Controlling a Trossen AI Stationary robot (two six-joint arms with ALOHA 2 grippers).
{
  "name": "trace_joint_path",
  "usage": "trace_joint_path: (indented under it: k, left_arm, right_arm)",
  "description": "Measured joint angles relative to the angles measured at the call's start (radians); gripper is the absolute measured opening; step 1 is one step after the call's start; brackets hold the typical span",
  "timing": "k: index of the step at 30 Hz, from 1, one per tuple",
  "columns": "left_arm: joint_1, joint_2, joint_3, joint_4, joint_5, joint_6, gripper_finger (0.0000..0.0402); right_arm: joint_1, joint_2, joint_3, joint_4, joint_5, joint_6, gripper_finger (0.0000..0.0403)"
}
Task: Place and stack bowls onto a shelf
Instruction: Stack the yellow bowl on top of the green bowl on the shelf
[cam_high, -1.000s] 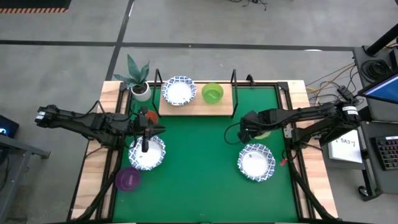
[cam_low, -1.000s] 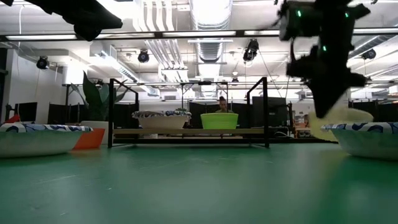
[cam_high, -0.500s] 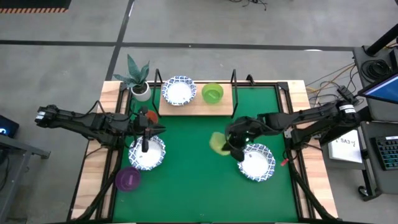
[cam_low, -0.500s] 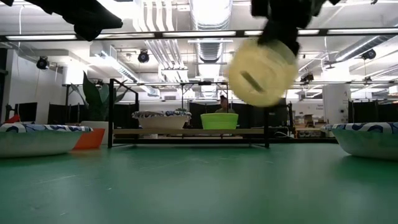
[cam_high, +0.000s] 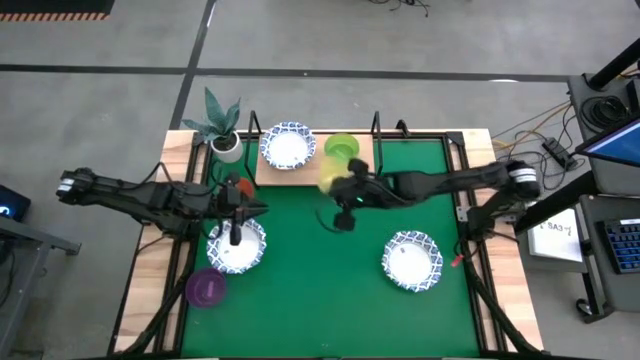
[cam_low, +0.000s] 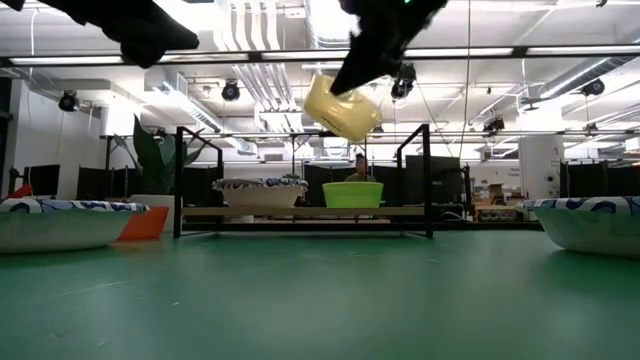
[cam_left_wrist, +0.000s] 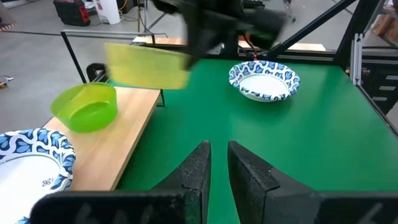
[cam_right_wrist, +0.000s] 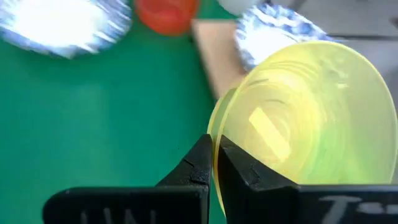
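Observation:
My right gripper (cam_high: 343, 192) is shut on a yellow-green bowl (cam_high: 333, 178), high over the green mat just in front of the shelf (cam_high: 310, 172). On the shelf's wood board stand a blue-patterned bowl (cam_high: 287, 146) and a green bowl (cam_high: 342, 148). My left gripper (cam_high: 235, 233) hovers shut over another blue-patterned bowl (cam_high: 240, 250) on the mat's left side, touching nothing. A red bowl (cam_high: 240, 186) lies partly hidden under the left arm. A purple bowl (cam_high: 206, 287) and a third blue-patterned bowl (cam_high: 411, 260) rest on the mat. My right gripper pinches the yellow-green bowl by its rim (cam_right_wrist: 216, 127), one finger on each side of the thin wall. The fingers slant down from the table's right side. The bowl (cam_low: 342, 108) hangs below them, lifted clear and tipped onto its side.
A small white plant pot (cam_high: 227, 145) stands at the shelf's left end. Black upright posts (cam_low: 427, 170) rise at the shelf's ends. The middle of the green mat (cam_high: 320, 290) is bare. A cable lies near the right blue-patterned bowl.
My right gripper has carried the yellow-green bowl from beside the right blue-patterned bowl, up and toward the table's left and far edge, to just in front of the shelf. The bowl went from low over the mat to lifted high, turning about as it swung.

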Motion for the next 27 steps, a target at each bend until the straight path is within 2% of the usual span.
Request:
trace_joint_path:
  k: [3, 9, 14, 19, 27]
  left_arm:
    - [0.000, 0.014, 0.000, 0.000, 0.000, -0.002, 0.0037]
    - [0.000, 0.036, 0.000, 0.010, 0.000, -0.037, 0.0037]
    - [0.000, 0.044, 0.000, 0.010, 0.000, -0.037, 0.0037]
    - [0.000, 0.045, 0.000, 0.010, 0.000, -0.026, 0.0037]
    - [0.000, 0.046, 0.000, 0.010, 0.000, -0.022, 0.0037]
  right_arm:
    - [-0.061, 0.092, 0.133, -0.151, 0.039, -0.080, 0.0008]
    - [-0.180, 0.256, 0.357, -0.379, 0.036, -0.195, 0.0008]
    - [-0.270, 0.344, 0.487, -0.508, -0.045, -0.256, 0.0008]
    - [-0.357, 0.386, 0.540, -0.527, -0.180, -0.264, 0.0008]
    - [-0.400, 0.437, 0.565, -0.555, -0.207, -0.281, 0.0008]
